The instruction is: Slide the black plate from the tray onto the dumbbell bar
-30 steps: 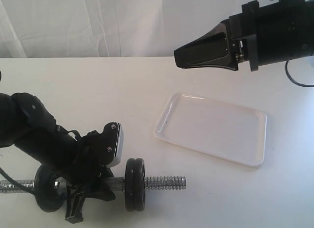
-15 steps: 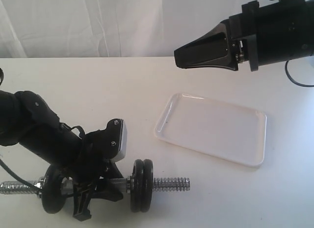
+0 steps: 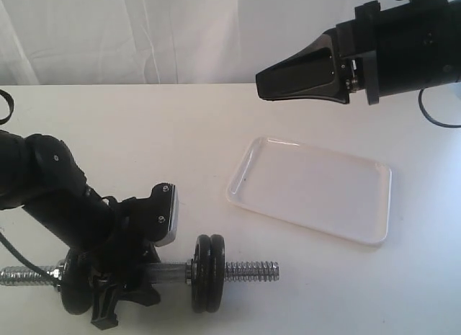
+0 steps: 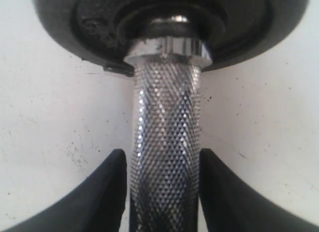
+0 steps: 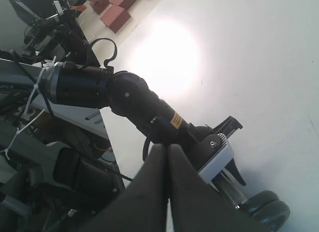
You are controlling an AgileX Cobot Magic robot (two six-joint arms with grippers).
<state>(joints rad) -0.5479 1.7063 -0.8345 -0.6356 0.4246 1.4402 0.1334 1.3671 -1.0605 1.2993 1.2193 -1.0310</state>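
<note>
Since the tray (image 3: 310, 191) lies bare and the black plate (image 3: 209, 271) sits on the dumbbell bar (image 3: 248, 270), I judge the job done. My left hand (image 4: 162, 164) is part open around the bar's knurled shaft; my right hand (image 3: 263, 86) hangs pinched together, empty.

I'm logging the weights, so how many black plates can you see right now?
3, all on the dumbbell bar: two touching plates near the right threaded tip, one plate behind the left arm, which may hide more.
</note>
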